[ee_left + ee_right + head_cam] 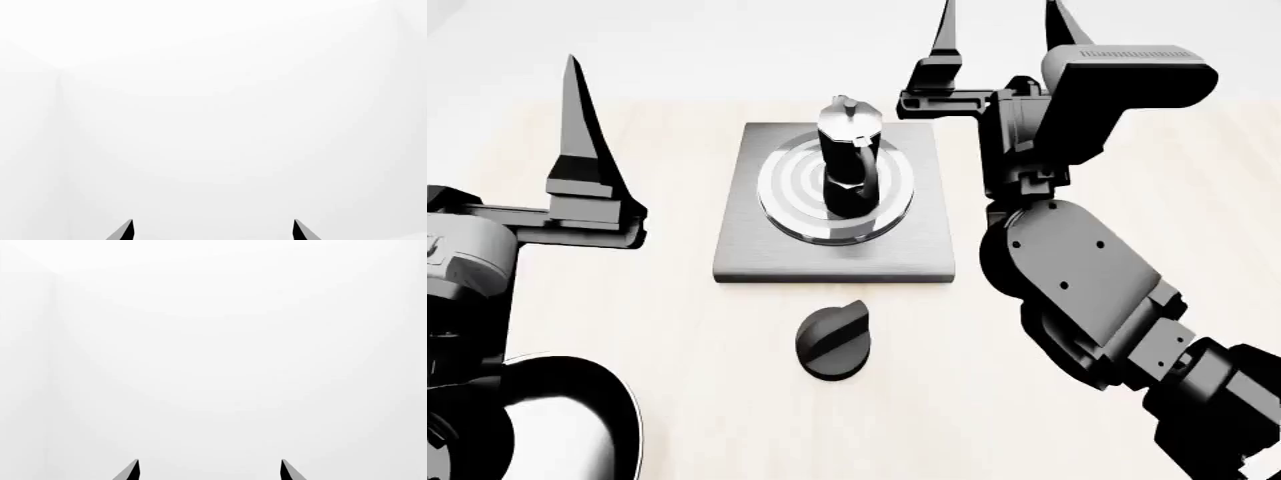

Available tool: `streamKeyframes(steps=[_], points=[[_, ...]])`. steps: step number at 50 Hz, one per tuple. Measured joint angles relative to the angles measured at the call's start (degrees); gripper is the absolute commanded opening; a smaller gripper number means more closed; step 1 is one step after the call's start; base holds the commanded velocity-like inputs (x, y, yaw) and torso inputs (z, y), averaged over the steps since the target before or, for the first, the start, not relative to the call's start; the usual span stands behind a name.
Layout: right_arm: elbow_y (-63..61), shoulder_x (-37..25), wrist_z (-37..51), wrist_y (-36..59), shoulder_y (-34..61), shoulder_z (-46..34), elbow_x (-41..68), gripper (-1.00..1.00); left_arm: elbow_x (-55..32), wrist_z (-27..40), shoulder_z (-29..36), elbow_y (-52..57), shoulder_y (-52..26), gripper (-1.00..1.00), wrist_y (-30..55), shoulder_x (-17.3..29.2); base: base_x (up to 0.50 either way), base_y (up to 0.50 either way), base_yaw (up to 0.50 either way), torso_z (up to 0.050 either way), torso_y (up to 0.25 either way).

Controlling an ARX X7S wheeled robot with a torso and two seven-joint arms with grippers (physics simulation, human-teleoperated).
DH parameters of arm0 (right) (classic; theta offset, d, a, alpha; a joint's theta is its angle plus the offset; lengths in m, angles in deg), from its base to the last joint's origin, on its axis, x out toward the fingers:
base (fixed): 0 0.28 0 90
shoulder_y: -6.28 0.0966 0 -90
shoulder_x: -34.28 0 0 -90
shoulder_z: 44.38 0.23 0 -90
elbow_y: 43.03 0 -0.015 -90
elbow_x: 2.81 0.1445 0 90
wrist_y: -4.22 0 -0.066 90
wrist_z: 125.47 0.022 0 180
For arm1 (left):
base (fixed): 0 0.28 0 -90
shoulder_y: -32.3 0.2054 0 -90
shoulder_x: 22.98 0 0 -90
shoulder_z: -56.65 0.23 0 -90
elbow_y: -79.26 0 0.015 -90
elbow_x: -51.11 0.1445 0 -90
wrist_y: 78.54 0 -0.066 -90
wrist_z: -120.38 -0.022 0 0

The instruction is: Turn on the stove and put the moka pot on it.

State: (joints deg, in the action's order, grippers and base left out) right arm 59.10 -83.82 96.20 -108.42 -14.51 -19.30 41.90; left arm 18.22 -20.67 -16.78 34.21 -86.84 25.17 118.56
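Your moka pot (pixel 849 160) upright on the stove (pixel 834 205) burner rings, black knob (pixel 835 340) just in front on the table (pixel 667 330), your left gripper (pixel 212 231) spread apart, empty, your right gripper (pixel 1004 25) likewise apart, raised beside the pot.

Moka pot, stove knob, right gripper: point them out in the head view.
moka pot (pixel 850 170): head view, on its black body.
knob (pixel 835 341): head view, on its top ridge.
right gripper (pixel 1001 25): head view, midway between the fingertips.
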Motion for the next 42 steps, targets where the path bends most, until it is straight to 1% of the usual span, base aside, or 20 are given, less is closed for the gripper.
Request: streamKeyframes(steps=[9,17,29,42], points=[[-12.78,-7.77,9.52,4.54,1.93,0.93,-4.56,1.0,3.14,0.41,1.21,2.5,-1.42,1.0,1.85,0.9,0.0,0.0,0.0,0.0,0.0],[-24.57,-14.98,15.99,8.49,3.76,2.7,-4.83,1.0,4.22,1.28,0.77,4.3,-0.93,1.0,2.01,1.86,0.0,0.0,0.0,0.0,0.0],[-38.79,-24.79,22.98,13.0,6.11,5.71,-3.13,1.0,4.17,3.2,-0.62,7.99,-0.34,1.0,3.02,3.58,0.0,0.0,0.0,0.0,0.0],[-50.23,-35.51,28.43,15.35,6.51,8.33,-2.76,1.0,4.01,5.37,-1.03,12.06,-0.52,1.0,4.76,5.07,0.0,0.0,0.0,0.0,0.0]])
